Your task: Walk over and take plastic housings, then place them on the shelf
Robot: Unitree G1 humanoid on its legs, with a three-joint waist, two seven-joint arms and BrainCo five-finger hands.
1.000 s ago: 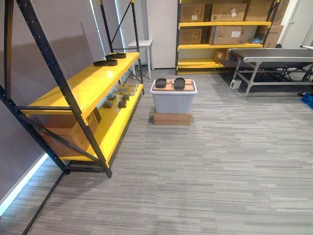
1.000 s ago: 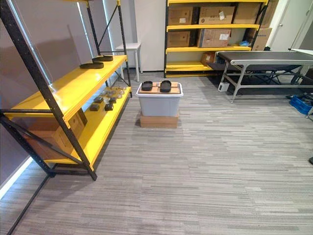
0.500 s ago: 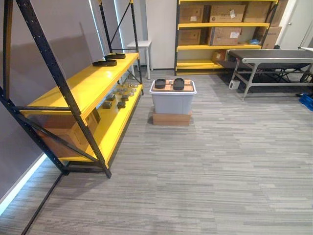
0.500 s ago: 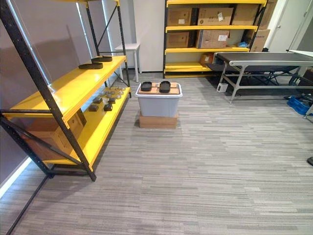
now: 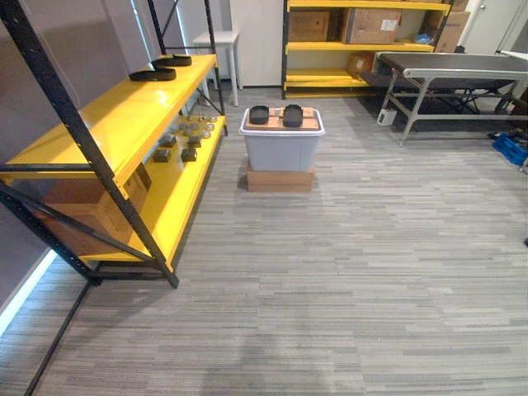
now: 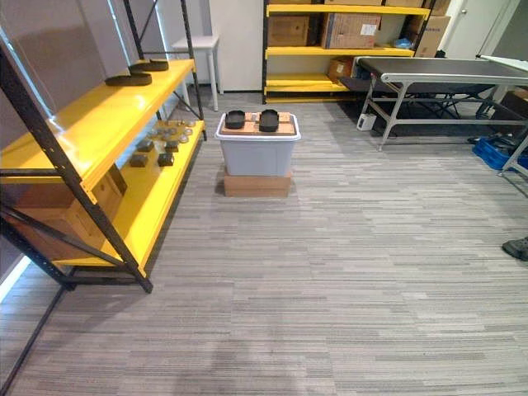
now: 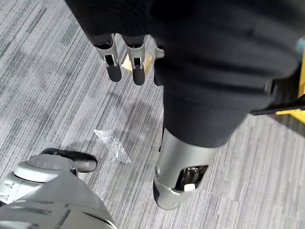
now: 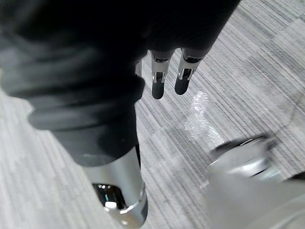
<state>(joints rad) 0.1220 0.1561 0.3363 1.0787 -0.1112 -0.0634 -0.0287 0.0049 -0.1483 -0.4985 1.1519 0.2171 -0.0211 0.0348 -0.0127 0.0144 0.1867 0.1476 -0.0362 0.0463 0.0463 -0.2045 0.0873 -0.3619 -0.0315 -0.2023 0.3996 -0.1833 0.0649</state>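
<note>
Two black plastic housings [image 5: 259,115] [image 5: 292,115] lie side by side on cardboard in the top of a grey bin [image 5: 281,153], a few steps ahead on the floor. The bin rests on a flat cardboard box [image 5: 280,180]. To the left stands a yellow shelf [image 5: 107,115] with black posts; two more black housings [image 5: 152,74] [image 5: 172,60] lie at the far end of its upper board. My left hand [image 7: 114,67] hangs over the carpet with straight fingers, holding nothing. My right hand [image 8: 158,80] hangs the same way, fingers straight and empty.
Small parts [image 5: 178,145] sit on the shelf's lower board, a cardboard box [image 5: 99,206] beside them. At the back: a white stool [image 5: 216,40], a yellow rack of cartons [image 5: 363,33], a grey conveyor table [image 5: 450,66]. A blue crate [image 5: 511,148] and a person's shoe [image 6: 516,247] lie right.
The whole picture has shifted: the camera has moved closer and looks further right. The bin, housings and shelf stand where they were.
</note>
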